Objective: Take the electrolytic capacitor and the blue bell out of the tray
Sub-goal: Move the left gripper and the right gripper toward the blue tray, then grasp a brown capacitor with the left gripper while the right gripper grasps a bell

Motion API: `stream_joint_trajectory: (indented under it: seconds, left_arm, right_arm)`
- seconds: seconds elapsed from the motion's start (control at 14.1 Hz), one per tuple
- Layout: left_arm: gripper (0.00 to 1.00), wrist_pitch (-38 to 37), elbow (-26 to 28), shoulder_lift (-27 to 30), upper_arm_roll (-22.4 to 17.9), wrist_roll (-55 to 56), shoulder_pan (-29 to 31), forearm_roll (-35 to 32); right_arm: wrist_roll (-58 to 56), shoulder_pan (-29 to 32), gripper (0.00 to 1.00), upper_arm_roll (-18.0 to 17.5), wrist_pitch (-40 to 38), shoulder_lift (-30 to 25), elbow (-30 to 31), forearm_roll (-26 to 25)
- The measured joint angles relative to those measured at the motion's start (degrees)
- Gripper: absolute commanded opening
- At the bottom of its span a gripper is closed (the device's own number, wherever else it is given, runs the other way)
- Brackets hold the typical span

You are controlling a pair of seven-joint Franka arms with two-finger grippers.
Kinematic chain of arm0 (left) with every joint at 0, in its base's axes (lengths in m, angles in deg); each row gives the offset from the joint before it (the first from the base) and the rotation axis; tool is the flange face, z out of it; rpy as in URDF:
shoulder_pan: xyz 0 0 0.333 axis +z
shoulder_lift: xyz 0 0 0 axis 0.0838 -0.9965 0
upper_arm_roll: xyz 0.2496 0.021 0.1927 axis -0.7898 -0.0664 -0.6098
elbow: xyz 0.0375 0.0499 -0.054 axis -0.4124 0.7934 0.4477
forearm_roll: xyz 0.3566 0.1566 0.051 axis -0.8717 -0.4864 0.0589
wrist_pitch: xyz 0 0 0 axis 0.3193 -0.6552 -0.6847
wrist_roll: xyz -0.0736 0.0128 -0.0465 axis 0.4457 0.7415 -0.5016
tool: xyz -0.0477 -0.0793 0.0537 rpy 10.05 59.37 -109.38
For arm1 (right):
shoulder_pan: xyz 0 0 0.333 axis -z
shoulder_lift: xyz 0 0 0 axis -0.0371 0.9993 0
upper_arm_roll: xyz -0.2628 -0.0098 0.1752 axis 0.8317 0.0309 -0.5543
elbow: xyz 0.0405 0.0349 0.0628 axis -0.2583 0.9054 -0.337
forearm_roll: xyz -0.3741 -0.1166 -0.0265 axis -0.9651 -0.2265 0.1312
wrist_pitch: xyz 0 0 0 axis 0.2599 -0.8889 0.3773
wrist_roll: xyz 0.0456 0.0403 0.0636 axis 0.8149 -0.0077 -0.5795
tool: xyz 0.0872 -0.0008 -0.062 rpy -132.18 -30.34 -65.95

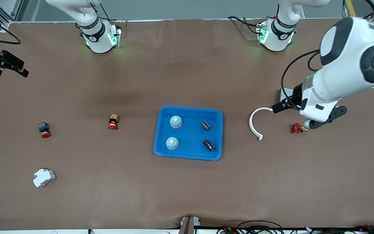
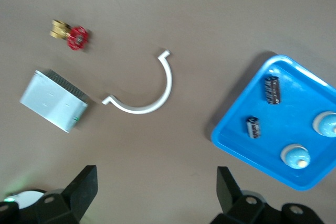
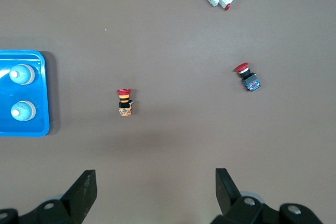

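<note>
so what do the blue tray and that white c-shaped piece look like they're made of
The blue tray looks like moulded plastic: one saturated colour, rounded corners, raised rim with a soft sheen. The white c-shaped piece also looks like plastic, matte and evenly white with small squared ends, though painted metal can't be ruled out.

I can't read any text, label, brand or number here; whatever marks the parts carry are too small for me.
</note>
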Motion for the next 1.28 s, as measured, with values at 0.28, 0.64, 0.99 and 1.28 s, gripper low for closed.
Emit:
stream_joint_trajectory:
  seconds: [0.28, 0.64, 0.99, 1.28]
  left_arm:
    - [1.0, 2.6, 0.0, -1.8, 0.0, 9.6, -2.8, 4.0]
    - [1.0, 12.0, 0.2, -8.7, 0.2, 20.8, -7.8, 4.3]
    - [1.0, 22.1, 0.1, -17.8, 0.3, 30.1, -12.6, 4.3]
    - [1.0, 25.9, 0.0, -21.9, 0.4, 36.1, -15.4, 4.3]
  right_arm:
    - [10.1, -7.8, 1.0, -0.3, 6.2, 0.4, 4.3, 0.2]
    - [35.1, -28.4, 1.0, -1.0, 16.0, 5.0, 8.0, 0.0]
    - [43.2, -37.4, 1.0, -1.0, 16.5, 7.9, 8.0, 0.0]
    - [47.1, -39.9, 1.0, -0.8, 20.6, 12.7, 8.3, 0.1]
